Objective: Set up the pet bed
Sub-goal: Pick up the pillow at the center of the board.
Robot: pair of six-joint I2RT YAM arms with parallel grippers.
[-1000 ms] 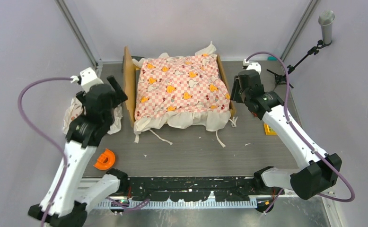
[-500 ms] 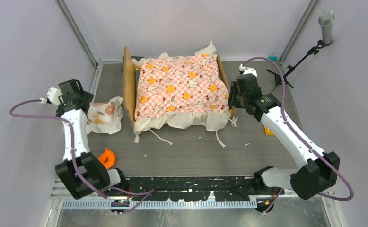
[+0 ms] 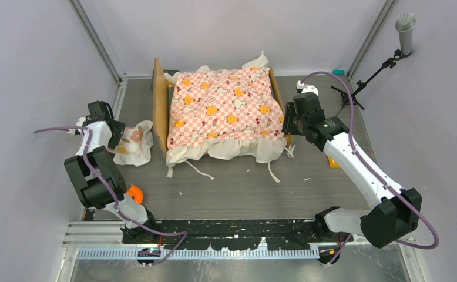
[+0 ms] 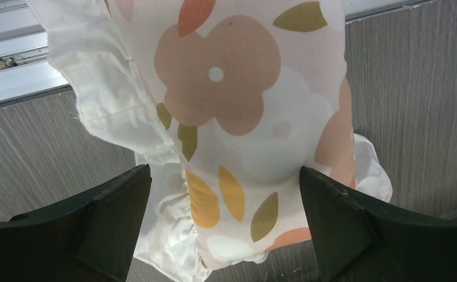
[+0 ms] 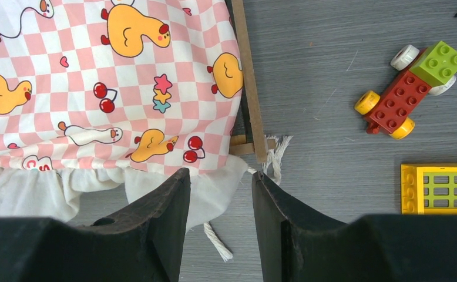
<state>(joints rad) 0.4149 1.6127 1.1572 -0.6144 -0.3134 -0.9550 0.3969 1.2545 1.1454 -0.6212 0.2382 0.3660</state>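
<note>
Task thing: bed (image 3: pixel 160 103), far middle of the table (image 3: pixel 238 188), headboard at its left end, checked sheet (image 3: pixel 226 106) spread over it.
Right reach: my right gripper (image 5: pixel 220 194) hovers over the bed's near right corner, fingers a narrow gap apart, gripping nothing.
Left reach: my left gripper (image 4: pixel 223 194), fingers spread wide either side of the pillow (image 4: pixel 244 117), left of the headboard.
Edges: right side rail bare beside the sheet; ruffle and cords hang off the near end.
Open room: bare table in front of the bed; toy car (image 5: pixel 411 88) and yellow brick (image 5: pixel 439 188) to the right.
Surface: grey wood grain.
Room: pale walls close round.
</note>
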